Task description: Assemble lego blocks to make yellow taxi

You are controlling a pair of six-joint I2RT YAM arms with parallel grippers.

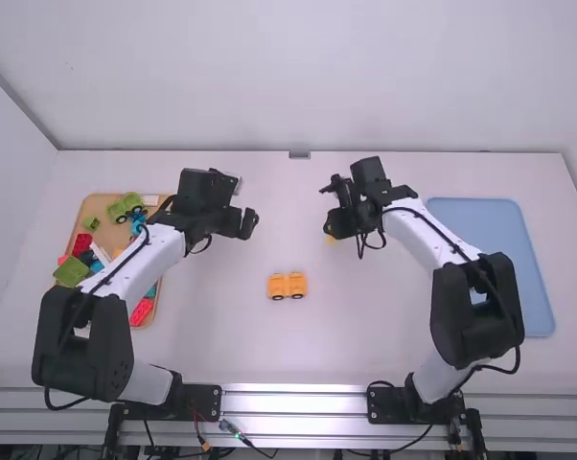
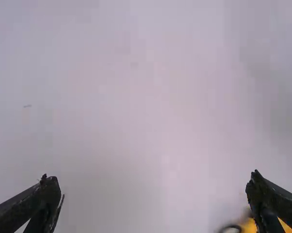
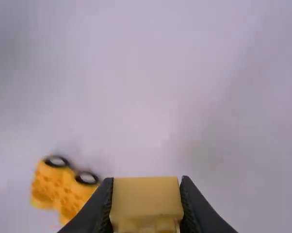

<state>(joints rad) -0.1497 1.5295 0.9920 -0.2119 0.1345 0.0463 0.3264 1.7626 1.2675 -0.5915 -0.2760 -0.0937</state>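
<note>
Gripping a smooth, flat-faced yellow block [image 3: 146, 196], the right gripper [image 1: 334, 226] points inward above the table [image 1: 384, 350]. The left gripper [image 1: 247, 223], fingers spread, points inward opposite. Between the arms sits a two-part yellow wheeled base [image 1: 278, 285].

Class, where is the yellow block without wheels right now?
In the high view, the yellow block is right of the middle, held in the right tool, up and to the right of the wheeled yellow piece.
</note>
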